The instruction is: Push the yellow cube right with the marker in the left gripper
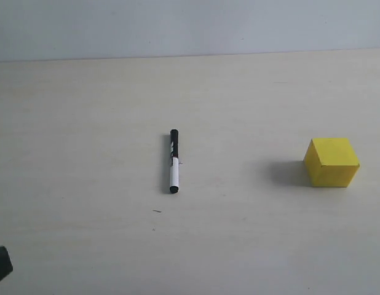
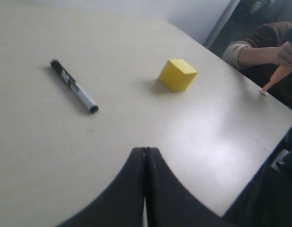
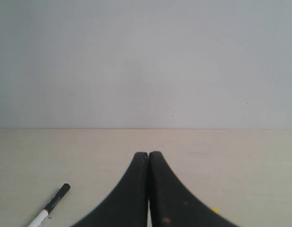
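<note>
Exterior camera looks steeply down on the table (image 1: 85, 92). Left wrist camera, at seven o'clock, faces two; right's, low, faces twelve. All share the marker (image 1: 174, 161).

You're looking at a table (image 1: 85, 123) with faint pale wood grain and a soft sheen beyond your left fingers (image 2: 129, 189), which look matt black. Ahead of them, the cube (image 1: 330, 162) is matt, the marker (image 1: 174, 161) smooth plastic.

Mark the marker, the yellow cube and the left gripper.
marker (image 1: 174, 161), exterior view, middle of the barrel.
yellow cube (image 1: 332, 153), exterior view, top face.
left gripper (image 2: 145, 152), left wrist view, where its shut fingertips meet.
</note>
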You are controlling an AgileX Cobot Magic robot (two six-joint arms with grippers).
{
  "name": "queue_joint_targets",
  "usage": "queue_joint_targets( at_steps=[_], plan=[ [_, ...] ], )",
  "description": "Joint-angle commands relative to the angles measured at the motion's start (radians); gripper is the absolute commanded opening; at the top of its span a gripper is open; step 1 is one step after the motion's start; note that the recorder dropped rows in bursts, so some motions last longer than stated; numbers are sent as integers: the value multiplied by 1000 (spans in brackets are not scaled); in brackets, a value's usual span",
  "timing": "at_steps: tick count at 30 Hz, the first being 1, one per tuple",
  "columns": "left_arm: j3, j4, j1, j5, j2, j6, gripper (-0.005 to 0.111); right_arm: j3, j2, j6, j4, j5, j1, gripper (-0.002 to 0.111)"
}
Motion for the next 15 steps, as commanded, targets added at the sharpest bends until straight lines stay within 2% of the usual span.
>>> queue_joint_targets(
  at_steps=[1,9,15],
  plan=[
    [-2,-81,2,50,-5,-24,0,4,-6,-3,-6,-5,2,0],
    [-2,29,2,-65,-5,99,0,4,-6,-3,-6,-5,2,0],
    [-2,33,2,-57,-5,99,0,4,-6,-3,-6,-5,2,0]
  ],
)
